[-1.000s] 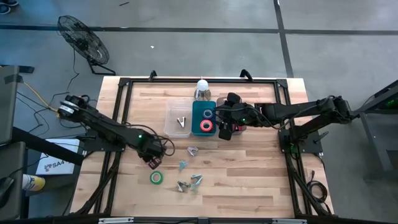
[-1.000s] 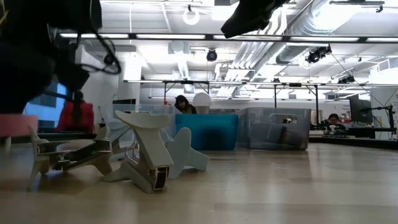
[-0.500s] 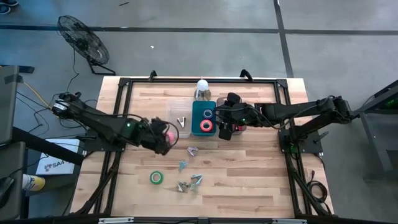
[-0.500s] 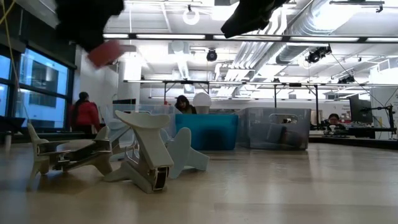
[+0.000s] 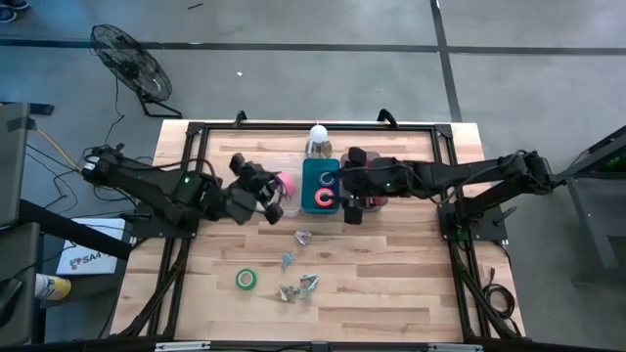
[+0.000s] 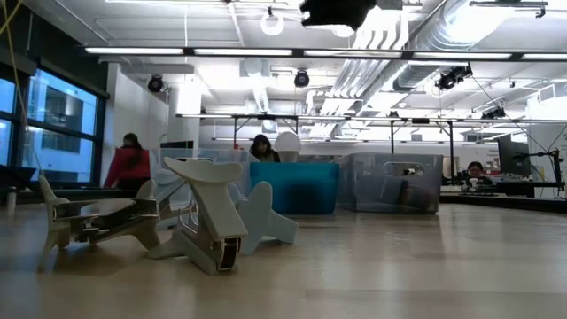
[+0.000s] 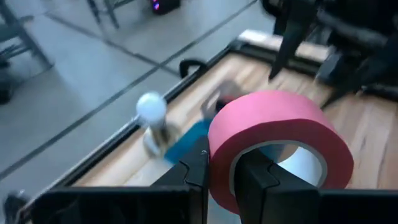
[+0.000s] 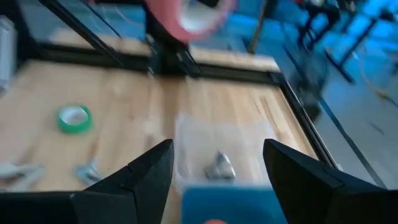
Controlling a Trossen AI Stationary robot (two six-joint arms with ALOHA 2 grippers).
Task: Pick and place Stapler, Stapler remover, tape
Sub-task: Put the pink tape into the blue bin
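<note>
From above, the left gripper (image 5: 266,188) carries a pink tape roll (image 5: 285,184) over the clear bin (image 5: 277,198), apparently heading for the teal bin (image 5: 319,174) beside it, where a red tape roll (image 5: 324,198) and a purple one (image 5: 326,178) already lie; the right gripper (image 5: 349,196) hovers just beyond the teal bin, above what looks like the red stapler, too hidden to give its long axis. A green tape roll (image 5: 245,280) lies flat on the wooden table (image 5: 411,284), well apart from the bins, near scattered staple removers (image 5: 303,285). At table level, pale staple removers (image 6: 213,226) sprawl in the foreground, the teal bin (image 6: 294,186) and a clear bin (image 6: 396,182) behind them. The left wrist view shows the fingers (image 7: 193,174) pinched narrow on the wall of the pink roll (image 7: 273,146), one inside the ring, its hollow axis tilted upward and forward. The right wrist view shows its fingers (image 8: 146,171) spread wide and holding nothing, facing the clear bin (image 8: 211,140) containing one staple remover (image 8: 219,165); the green roll (image 8: 74,118) lies flat farther off.
</note>
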